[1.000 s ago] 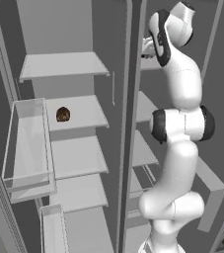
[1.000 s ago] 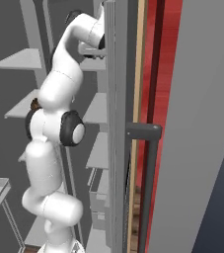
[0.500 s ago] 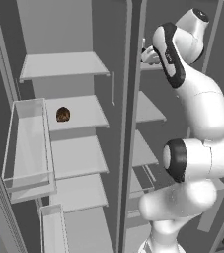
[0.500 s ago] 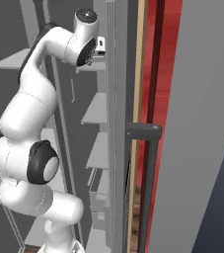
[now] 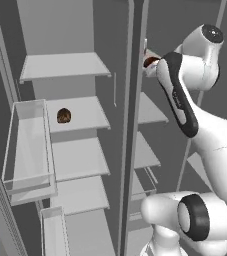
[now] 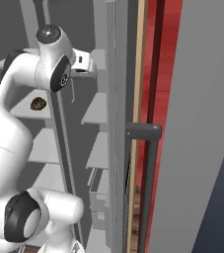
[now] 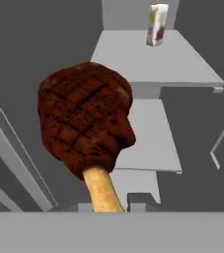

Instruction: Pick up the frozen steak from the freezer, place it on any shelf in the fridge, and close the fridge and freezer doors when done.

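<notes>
The frozen steak (image 7: pixel 84 123) is a dark red-brown grilled lump with a pale bone end, hanging close in front of the hand camera above the freezer's short pale shelves (image 7: pixel 153 57). In the left base view the steak (image 5: pixel 150 61) peeks out beside the white wrist, high up just right of the centre divider (image 5: pixel 132 125). My gripper (image 5: pixel 146 64) is shut on it, and its fingertips show on either side of the bone end. The hand (image 6: pixel 83 62) sits at upper-shelf height in the right base view. The fridge's wide shelves (image 5: pixel 65 65) lie to the left of the divider.
A small round brown item (image 5: pixel 63 115) rests on the second fridge shelf. A white carton (image 7: pixel 156 18) stands on the top freezer shelf. A clear door bin (image 5: pixel 27 145) hangs on the open left door. The right door's dark bar handle (image 6: pixel 148 163) is close by.
The hand has come down and back a little with the steak still in it. The arm's elbow has swung out to the right in the left base view.
</notes>
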